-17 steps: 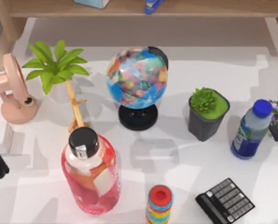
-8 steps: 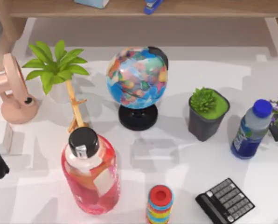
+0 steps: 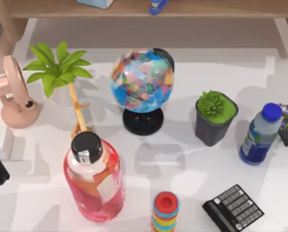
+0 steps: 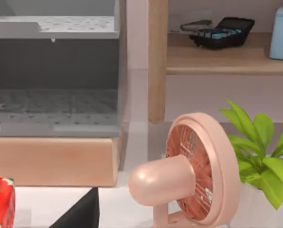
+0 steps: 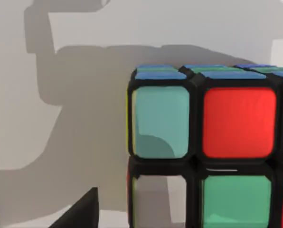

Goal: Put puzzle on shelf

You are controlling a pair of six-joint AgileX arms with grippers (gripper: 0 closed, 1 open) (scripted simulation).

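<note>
White tabletop [image 3: 207, 169] carries a globe [image 3: 142, 82] at centre, with a red bottle [image 3: 93, 179] toward seven o'clock of it, a stack of coloured rings [image 3: 165, 212] near six, and a calculator [image 3: 233, 208] toward five. At twelve o'clock runs the shelf [image 3: 134, 8]. Seen from the right wrist, the puzzle [image 5: 212, 147] sits very close on the pale surface; whether that gripper is wide or narrow cannot be told. Seen from the left wrist, a pink fan [image 4: 193, 171] stands before the shelf's upright
</note>
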